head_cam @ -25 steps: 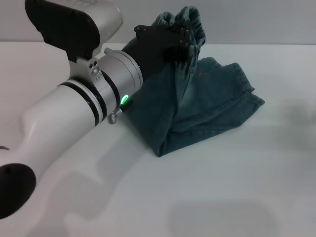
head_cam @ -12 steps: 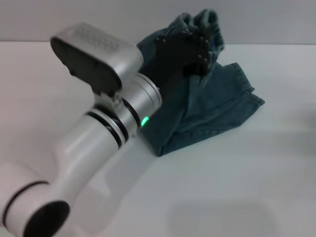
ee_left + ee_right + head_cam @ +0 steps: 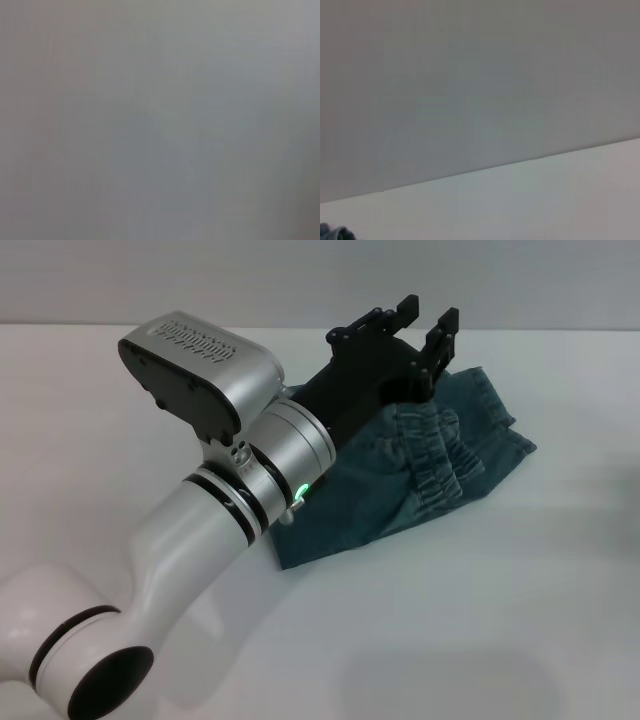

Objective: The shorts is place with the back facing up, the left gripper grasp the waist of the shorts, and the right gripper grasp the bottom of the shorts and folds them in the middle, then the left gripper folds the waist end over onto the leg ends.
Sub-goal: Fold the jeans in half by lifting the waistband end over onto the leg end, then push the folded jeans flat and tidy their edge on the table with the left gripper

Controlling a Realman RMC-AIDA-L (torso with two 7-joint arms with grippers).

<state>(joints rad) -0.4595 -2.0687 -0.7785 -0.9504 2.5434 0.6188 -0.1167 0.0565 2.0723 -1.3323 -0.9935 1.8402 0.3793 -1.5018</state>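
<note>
- Head view, starting at the left: the left arm's white forearm comes in from the lower left corner and reaches diagonally up toward the middle, its silver wrist showing a green light.
- At the end of that arm, the left gripper (image 3: pixel 428 318) now hangs just above the far edge of the shorts (image 3: pixel 400 480) with its two black fingers (image 3: pixel 444 332) spread apart and nothing between them; half a second ago they were closed on the bunched waistband, held up off the cloth.
- That waistband (image 3: pixel 437 455) has dropped and now lies ruffled on top of the folded denim, toward the right-hand half of the pile, so the last fold looks delivered and the release made.
- My reading is that the task is at or very near its end, with only the arm's pull-back left; the band sits just short of the leg hems, which still show at the right end of the pile.
- The shorts rest as a compact blue-green bundle on the white table (image 3: pixel 480 620), right of the arm.
- The right gripper is not seen in any view; the right wrist camera catches only table, wall and a scrap of denim (image 3: pixel 335 233) at its corner.
</note>
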